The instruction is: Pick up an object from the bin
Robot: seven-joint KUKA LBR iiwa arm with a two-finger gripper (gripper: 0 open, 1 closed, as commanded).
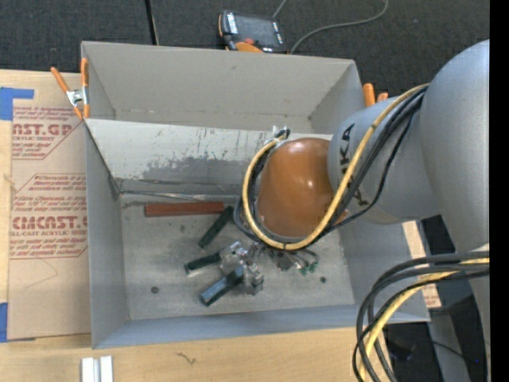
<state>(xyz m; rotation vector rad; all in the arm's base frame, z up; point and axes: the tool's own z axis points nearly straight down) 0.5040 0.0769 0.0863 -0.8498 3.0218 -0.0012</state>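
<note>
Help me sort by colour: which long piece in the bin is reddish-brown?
The bar lying farthest back; the shorter sticks nearer the gripper are dark.

The arm (445, 150) is reaching in from the right, its orange cover (290, 185) sitting over the middle of the grey bin (215, 94). Under the cover the gripper (242, 267) is hanging low near the floor, in among a loose cluster of dark pieces. A tilted dark bar (215, 228) is lying up-left of it, a second dark bar (200, 263) is lying to its left, and a dark block (216, 291) is sitting just beside it, toward the front. A reddish-brown strip (184, 208) is lying flat along the foot of the back wall, and small dark bits (306, 267) are resting to the gripper's right.
</note>
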